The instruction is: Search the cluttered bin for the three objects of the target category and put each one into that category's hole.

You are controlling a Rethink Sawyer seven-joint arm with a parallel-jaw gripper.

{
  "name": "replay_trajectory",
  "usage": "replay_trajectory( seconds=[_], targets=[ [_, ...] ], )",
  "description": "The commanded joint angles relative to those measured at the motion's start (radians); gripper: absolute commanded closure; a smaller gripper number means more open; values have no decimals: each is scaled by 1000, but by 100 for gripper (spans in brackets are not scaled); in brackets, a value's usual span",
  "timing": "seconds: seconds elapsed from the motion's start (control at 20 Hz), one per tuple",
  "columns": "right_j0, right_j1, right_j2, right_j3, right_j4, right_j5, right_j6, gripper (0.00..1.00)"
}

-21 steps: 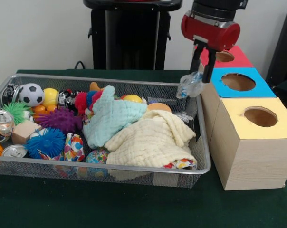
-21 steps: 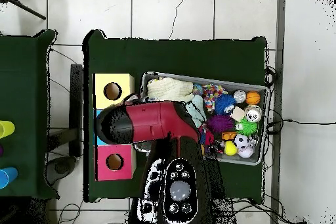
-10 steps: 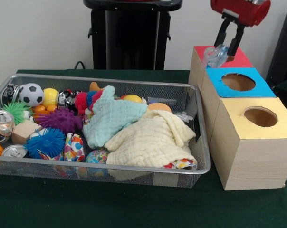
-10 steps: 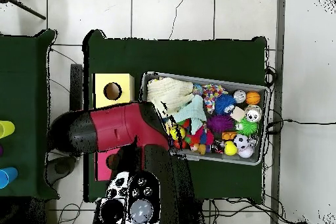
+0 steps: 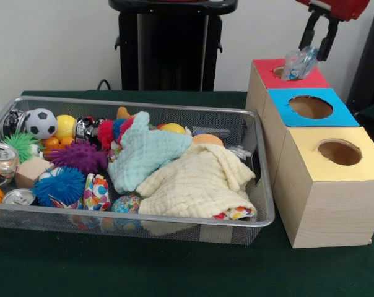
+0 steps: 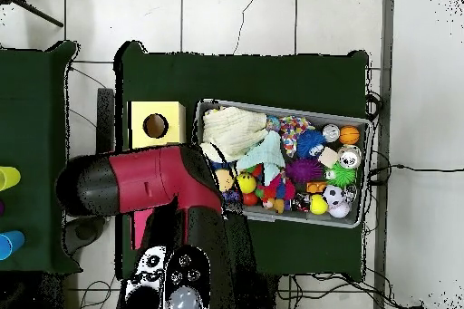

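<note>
My gripper hangs at the top right of the front view, shut on a crushed clear plastic bottle. The bottle dangles just over the red-topped box, next to its round hole, which it partly hides. In the overhead view the red arm covers the gripper, the bottle and the red box. The wire mesh bin holds two drink cans at its left end in the front view, among balls and cloths.
A blue-topped box and a yellow-topped box stand in a row with the red one, right of the bin. The bin also holds a cream cloth, a mint cloth, spiky balls and a small football.
The gripper has risen out of the bin with the bottle and travelled right and back, from above the bin's corner to over the red box.
</note>
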Motion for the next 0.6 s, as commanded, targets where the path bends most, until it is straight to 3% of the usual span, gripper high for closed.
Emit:
replay_trajectory(
  seconds=[0.05,0.6],
  targets=[
    [20,44,41,144,61,-83,103,100],
    [73,106,-5,135,57,-167,127,100]
  ],
)
